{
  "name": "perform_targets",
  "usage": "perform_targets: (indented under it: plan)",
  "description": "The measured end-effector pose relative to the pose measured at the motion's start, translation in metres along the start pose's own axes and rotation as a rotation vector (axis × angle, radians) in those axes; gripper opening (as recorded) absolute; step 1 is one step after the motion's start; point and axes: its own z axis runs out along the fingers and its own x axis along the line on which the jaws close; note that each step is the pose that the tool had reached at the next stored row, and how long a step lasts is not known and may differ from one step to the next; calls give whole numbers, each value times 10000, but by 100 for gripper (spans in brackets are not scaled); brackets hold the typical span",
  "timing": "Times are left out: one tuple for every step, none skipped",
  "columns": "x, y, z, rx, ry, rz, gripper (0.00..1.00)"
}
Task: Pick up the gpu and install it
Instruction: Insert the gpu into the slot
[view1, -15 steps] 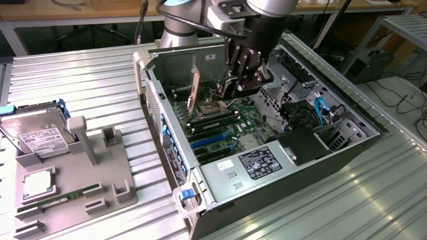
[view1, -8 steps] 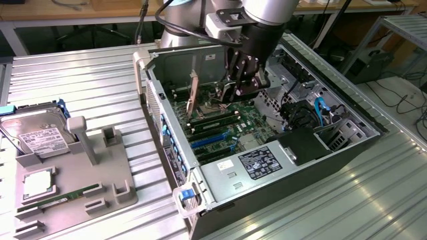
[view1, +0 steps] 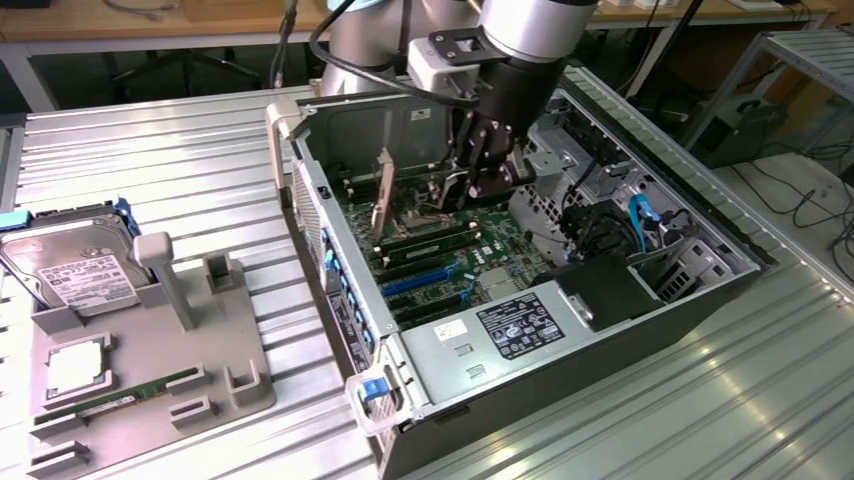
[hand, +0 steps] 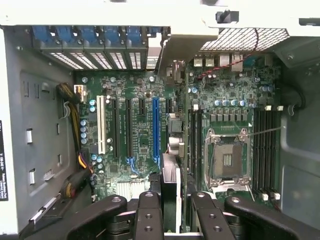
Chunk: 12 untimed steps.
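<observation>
Gripper: (view1: 483, 170) lowered inside the open computer case (view1: 694, 215), jaws partly closed on the gpu (view1: 384, 185), gripping its upper edge.
Gpu: held on edge, upright above the motherboard (view1: 487, 240); seen edge-on between the black fingers (hand: 148, 210) in the wrist view, above the expansion slots, near the blue slot (hand: 155, 132). Whether it is seated I cannot tell.
Case: lies on its side on the ribbed metal table (view1: 174, 150), side panel off, power supply (view1: 494, 335) at the near end.
Grey fixture: (view1: 200, 385) on the exterior view's left, carrying a silver hard drive (view1: 74, 270), a CPU (view1: 78, 365) and a green memory stick (view1: 140, 388).
CPU socket: (hand: 227, 160) open and bare on the board.
</observation>
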Motion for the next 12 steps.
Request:
perform_targets:
  plan:
    - [2,-1,35,0,0,0,27]
    - [4,3,52,1,0,1,27]
    - [8,7,55,39,-28,-14,27]
    - [12,8,63,76,-40,-21,27]
    - [13,8,70,111,-41,-25,27]
    - [14,8,76,141,-41,-28,27]
    - [15,8,85,183,-39,-32,27]
    - [16,7,103,198,-40,-34,27]
    - [16,6,122,198,-40,-34,27]
    - [14,7,140,199,-40,-33,27]
    - [13,6,158,198,-40,-33,27]
    - [14,6,180,198,-38,-34,27]
